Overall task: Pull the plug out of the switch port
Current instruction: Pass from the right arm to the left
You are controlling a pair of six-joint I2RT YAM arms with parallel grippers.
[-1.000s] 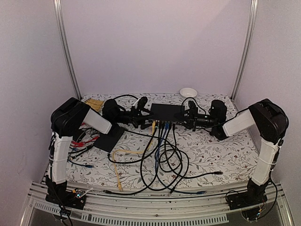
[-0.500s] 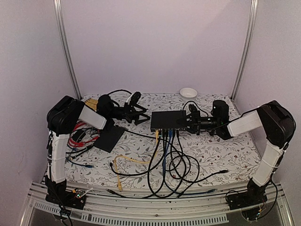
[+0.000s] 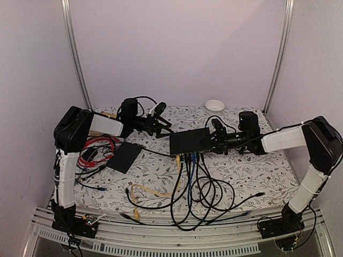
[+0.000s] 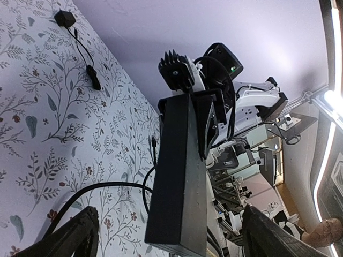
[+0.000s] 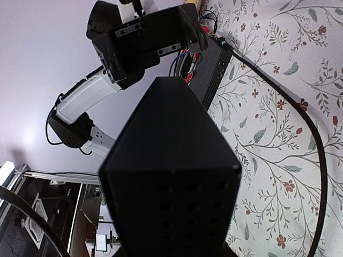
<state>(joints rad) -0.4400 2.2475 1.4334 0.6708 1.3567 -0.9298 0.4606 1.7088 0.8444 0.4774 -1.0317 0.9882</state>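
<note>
The switch (image 3: 188, 141) is a flat black box at the table's middle, with several yellow, blue and black cable plugs (image 3: 187, 156) in its near edge. My right gripper (image 3: 216, 139) is shut on the switch's right end. In the right wrist view the switch's vented end (image 5: 171, 182) fills the lower middle of the frame and hides my fingers. My left gripper (image 3: 161, 124) is open and empty, just left of and behind the switch's left end, not touching it. In the left wrist view the switch (image 4: 179, 176) stands end-on ahead, between my spread fingers (image 4: 72, 238).
A thin black slab (image 3: 124, 156) lies left of the switch. Red cables (image 3: 92, 152) lie at the left edge. Loose black, blue and yellow cables (image 3: 193, 187) trail to the front edge. A white bowl (image 3: 214, 105) sits at the back.
My left gripper opened wider near the switch's left end. The switch, held by the right gripper, shifted nearer and turned slightly, dragging the cables.
</note>
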